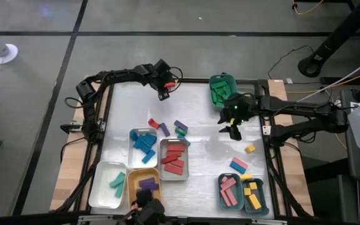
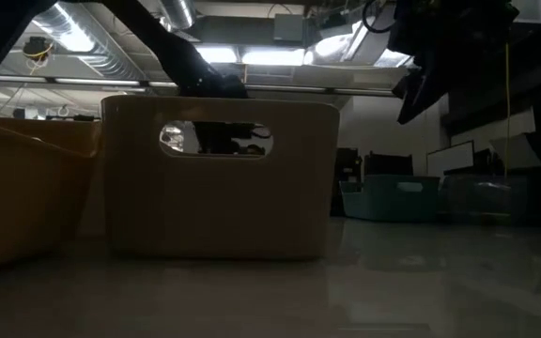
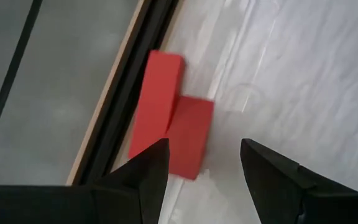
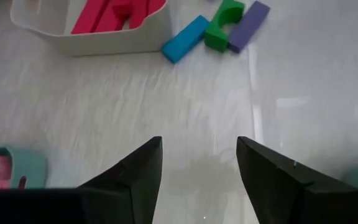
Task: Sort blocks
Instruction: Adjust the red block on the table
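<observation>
Two flat red blocks lie touching beneath the unclenched left gripper; right gripper unclenched, empty.

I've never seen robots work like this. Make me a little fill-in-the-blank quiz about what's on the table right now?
1. The left gripper hovers over two ____ blocks at the table's edge.
2. Its jaws stand ____, holding nothing.
3. The loose yellow block lies near the ____ gripper.
4. The tray of green blocks is ____ in colour.

Missing words: red; open; right; green
</observation>
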`<action>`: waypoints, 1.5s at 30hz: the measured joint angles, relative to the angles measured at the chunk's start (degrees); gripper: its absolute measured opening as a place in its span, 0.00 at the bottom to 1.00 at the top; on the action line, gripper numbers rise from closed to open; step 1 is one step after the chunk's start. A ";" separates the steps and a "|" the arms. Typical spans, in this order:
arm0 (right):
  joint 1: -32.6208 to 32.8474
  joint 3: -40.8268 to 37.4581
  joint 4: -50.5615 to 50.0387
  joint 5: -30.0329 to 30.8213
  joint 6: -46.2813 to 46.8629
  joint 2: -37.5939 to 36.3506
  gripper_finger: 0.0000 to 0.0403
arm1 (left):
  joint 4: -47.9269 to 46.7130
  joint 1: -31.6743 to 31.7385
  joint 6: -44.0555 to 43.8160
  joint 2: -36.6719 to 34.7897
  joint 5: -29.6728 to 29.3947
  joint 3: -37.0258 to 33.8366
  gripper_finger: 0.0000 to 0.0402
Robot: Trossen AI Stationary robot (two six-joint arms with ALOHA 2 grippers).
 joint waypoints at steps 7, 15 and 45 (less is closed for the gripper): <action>2.72 -2.57 3.78 0.03 0.00 0.00 0.51 | -0.29 1.37 -0.13 0.03 -0.08 0.02 0.46; 3.51 -2.74 3.86 0.04 1.72 0.00 0.51 | -0.06 1.82 -0.42 2.40 1.04 0.01 0.46; 3.45 -2.74 3.78 0.07 2.32 0.00 0.51 | -0.47 1.15 -0.46 5.80 0.32 0.39 0.34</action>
